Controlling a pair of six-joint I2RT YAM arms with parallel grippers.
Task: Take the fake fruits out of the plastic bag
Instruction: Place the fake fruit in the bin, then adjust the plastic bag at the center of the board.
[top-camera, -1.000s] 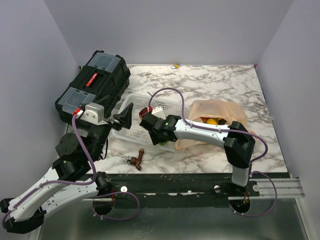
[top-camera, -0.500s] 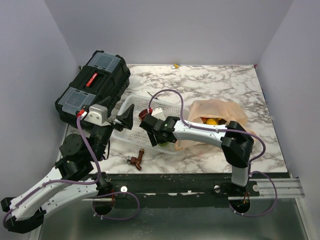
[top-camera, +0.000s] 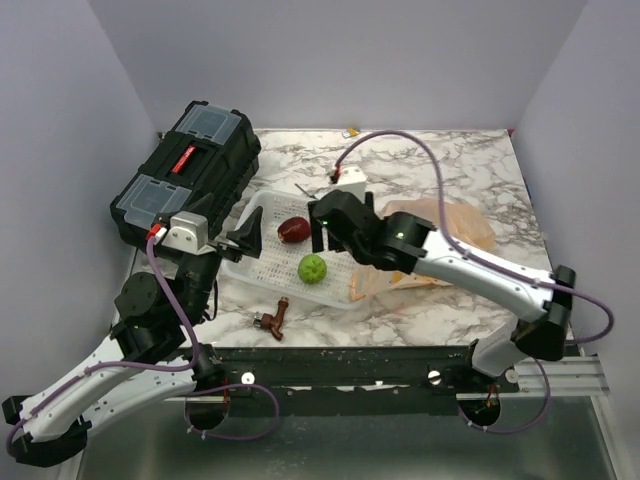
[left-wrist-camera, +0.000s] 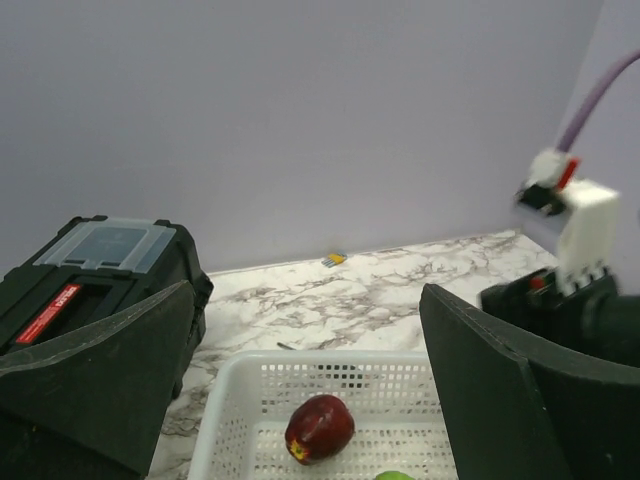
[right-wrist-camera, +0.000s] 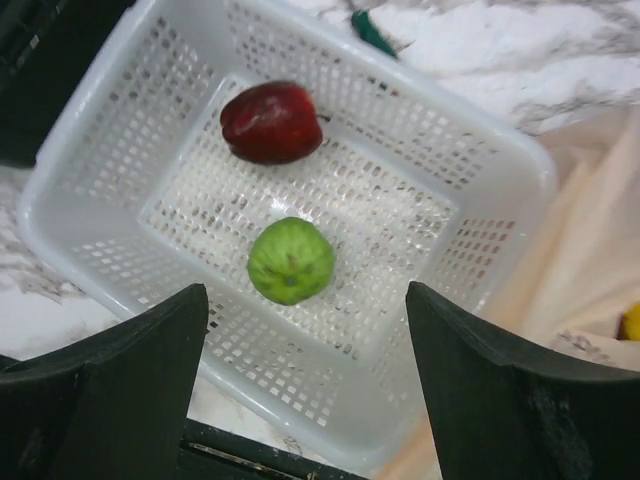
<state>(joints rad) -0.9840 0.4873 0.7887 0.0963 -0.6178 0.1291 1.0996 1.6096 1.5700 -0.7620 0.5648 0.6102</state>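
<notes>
Basket (top-camera: 272, 262): we see a red fruit (top-camera: 293, 230) and a green fruit (top-camera: 313, 268) inside.
Bag (top-camera: 462, 218): beside it on the right, holding a yellow fruit (right-wrist-camera: 630, 322).
Left fingers (left-wrist-camera: 100, 370): open, empty.
Right fingers (right-wrist-camera: 110, 390): open, empty.
Change: the right arm has risen and the green fruit is left behind.

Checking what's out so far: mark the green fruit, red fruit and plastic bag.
green fruit (right-wrist-camera: 291, 261): right wrist view, middle.
red fruit (right-wrist-camera: 271, 122): right wrist view, middle.
plastic bag (top-camera: 462, 220): top view, far side.
</notes>
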